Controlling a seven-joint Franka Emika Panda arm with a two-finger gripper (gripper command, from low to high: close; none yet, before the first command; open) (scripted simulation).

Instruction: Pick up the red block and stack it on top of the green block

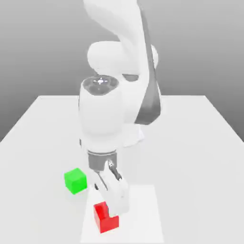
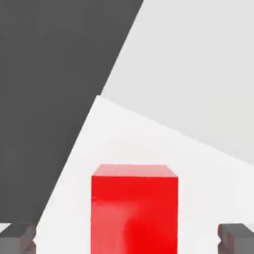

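The red block rests on the white table near its front edge. My gripper has come down around it from above. In the hand view the red block sits between the two dark fingertips, with a clear gap on each side, so the gripper is open and touches nothing. The green block stands on the table a short way behind the red one, toward the exterior view's left, apart from the gripper.
The white table spreads wide on both sides. The arm's base stands at the middle of the table behind the blocks. A brighter white patch lies under the red block. Dark floor lies beyond the table's edge.
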